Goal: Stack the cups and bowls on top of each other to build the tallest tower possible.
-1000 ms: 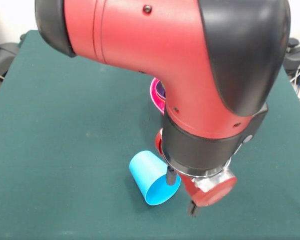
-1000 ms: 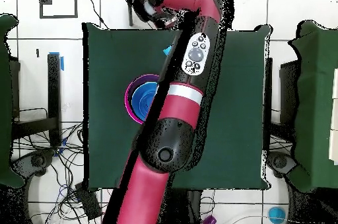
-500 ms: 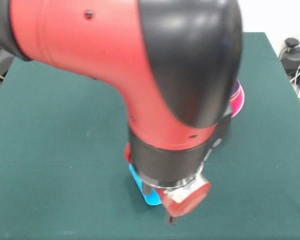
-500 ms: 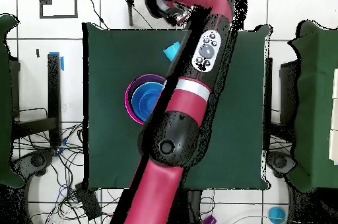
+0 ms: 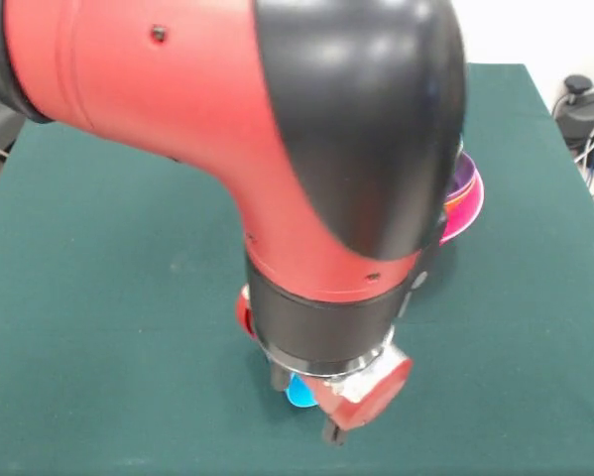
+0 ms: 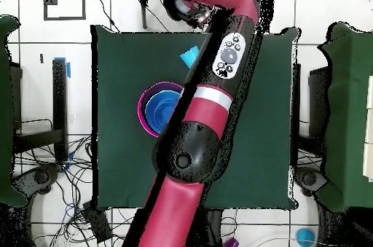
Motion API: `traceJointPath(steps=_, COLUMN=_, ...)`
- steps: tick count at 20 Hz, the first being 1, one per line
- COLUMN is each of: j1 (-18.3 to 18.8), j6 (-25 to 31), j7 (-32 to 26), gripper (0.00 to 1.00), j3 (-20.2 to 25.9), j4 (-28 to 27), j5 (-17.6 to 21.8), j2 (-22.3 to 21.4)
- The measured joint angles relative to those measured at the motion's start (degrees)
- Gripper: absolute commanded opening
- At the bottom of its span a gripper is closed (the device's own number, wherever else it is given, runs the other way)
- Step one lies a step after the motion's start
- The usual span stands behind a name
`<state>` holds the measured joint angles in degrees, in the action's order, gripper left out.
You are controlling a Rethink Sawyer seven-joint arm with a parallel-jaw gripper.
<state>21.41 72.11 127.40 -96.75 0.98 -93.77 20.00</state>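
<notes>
The sky blue cup [image 5: 298, 393] lies on its side on the green table [image 5: 98, 297], mostly hidden under my wrist; it also shows in the overhead view [image 6: 189, 57]. My gripper [image 5: 302, 407] is low over it, open, with a dark fingertip [image 5: 277, 379] on each side of the visible blue sliver. The tower [image 6: 159, 109] is a pink bowl [image 5: 467, 206] with a purple bowl [image 5: 465, 175] and a sky blue bowl [image 6: 163, 108] nested inside it. It stands behind my arm. The yellow-green cup is out of view.
My red and black arm [image 5: 277, 149] fills most of the front view and crosses the table [image 6: 124, 62] in the overhead view. Cables and dark stands lie beyond the table's edges.
My arm has swung across the front view, towards its left, uncovering the pink bowl's side. The gripper went left, and now covers nearly all of the blue cup.
</notes>
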Motion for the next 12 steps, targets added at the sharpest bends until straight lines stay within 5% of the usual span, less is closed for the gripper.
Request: traceJointPath(steps=12, j1=-5.81, j6=0.80, j7=0.00, gripper=1.00, j3=5.22, j4=0.43, j5=7.94, j2=-0.32)
